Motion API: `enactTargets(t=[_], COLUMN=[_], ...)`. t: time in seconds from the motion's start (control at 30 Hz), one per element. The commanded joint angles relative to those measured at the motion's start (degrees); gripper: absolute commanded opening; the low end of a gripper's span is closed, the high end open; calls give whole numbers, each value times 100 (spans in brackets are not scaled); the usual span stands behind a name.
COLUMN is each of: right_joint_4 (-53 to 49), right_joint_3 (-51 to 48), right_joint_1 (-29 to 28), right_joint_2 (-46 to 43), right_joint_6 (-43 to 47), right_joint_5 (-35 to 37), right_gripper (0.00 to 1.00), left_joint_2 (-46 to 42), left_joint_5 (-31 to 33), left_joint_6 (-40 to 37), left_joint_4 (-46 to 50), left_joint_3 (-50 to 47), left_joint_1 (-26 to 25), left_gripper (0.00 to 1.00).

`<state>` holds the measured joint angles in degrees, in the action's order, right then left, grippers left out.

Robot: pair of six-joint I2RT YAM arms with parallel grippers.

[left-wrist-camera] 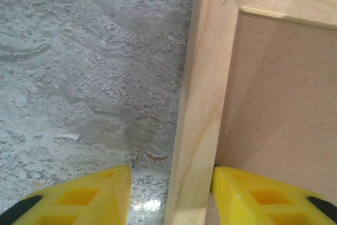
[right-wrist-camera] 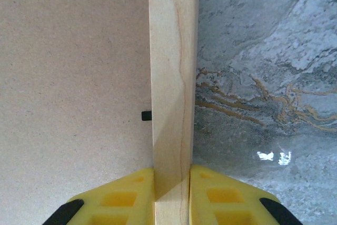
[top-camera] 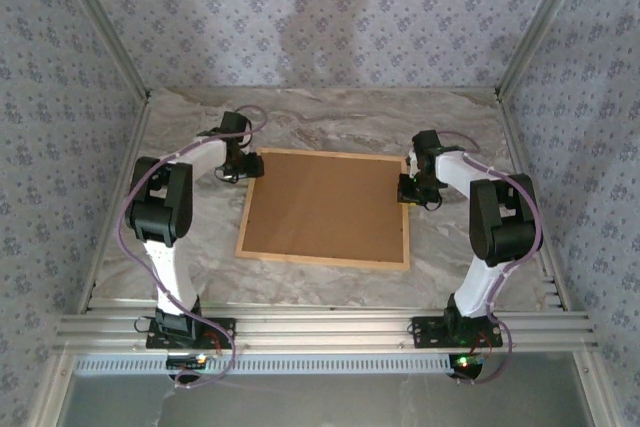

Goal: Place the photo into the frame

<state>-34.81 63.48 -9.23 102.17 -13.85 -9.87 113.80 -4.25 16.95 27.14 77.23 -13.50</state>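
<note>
The frame [top-camera: 322, 260] of light wood lies flat on the marble table, back side up, with a brown backing board [top-camera: 325, 205] inside it. The photo is hidden. My left gripper [top-camera: 240, 165] straddles the frame's left rail [left-wrist-camera: 202, 104] near the far left corner. It is open: one yellow finger [left-wrist-camera: 253, 196] touches the rail's inner edge, the other finger [left-wrist-camera: 89, 198] stands clear of the outer edge. My right gripper [top-camera: 408, 190] is shut on the right rail [right-wrist-camera: 171, 77], both pads pressed against the wood.
A small black retaining tab [right-wrist-camera: 146, 115] sticks out from the right rail over the backing board [right-wrist-camera: 73, 77]. Bare marble tabletop [top-camera: 330, 122] surrounds the frame. Patterned walls and metal uprights enclose the table on three sides.
</note>
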Motion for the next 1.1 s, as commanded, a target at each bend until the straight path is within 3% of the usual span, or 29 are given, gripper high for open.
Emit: enactTargets(t=[0.0, 0.33, 0.57, 0.77, 1.07], right_joint_4=[9, 427, 824, 923, 418], right_joint_3=[-20, 192, 855, 1584, 1554], right_joint_1=[-14, -17, -177, -358, -339], right_joint_2=[189, 99, 539, 1094, 659], right_joint_6=[101, -247, -658, -815, -451], right_joint_5=[-81, -294, -731, -1146, -741], right_gripper=[21, 22, 24, 28, 49], left_joint_2=[170, -1086, -1851, -2252, -1992], left_joint_5=[-7, -146, -546, -732, -1049], left_joint_6=[-47, 314, 189, -873, -2632], left_joint_4=[161, -533, -1557, -2398, -1979], left_joint_3=[-6, -437, -1078, -1693, -1786], left_joint_1=[-51, -188, -719, -1551, -2698], left_gripper=[53, 67, 66, 64, 62])
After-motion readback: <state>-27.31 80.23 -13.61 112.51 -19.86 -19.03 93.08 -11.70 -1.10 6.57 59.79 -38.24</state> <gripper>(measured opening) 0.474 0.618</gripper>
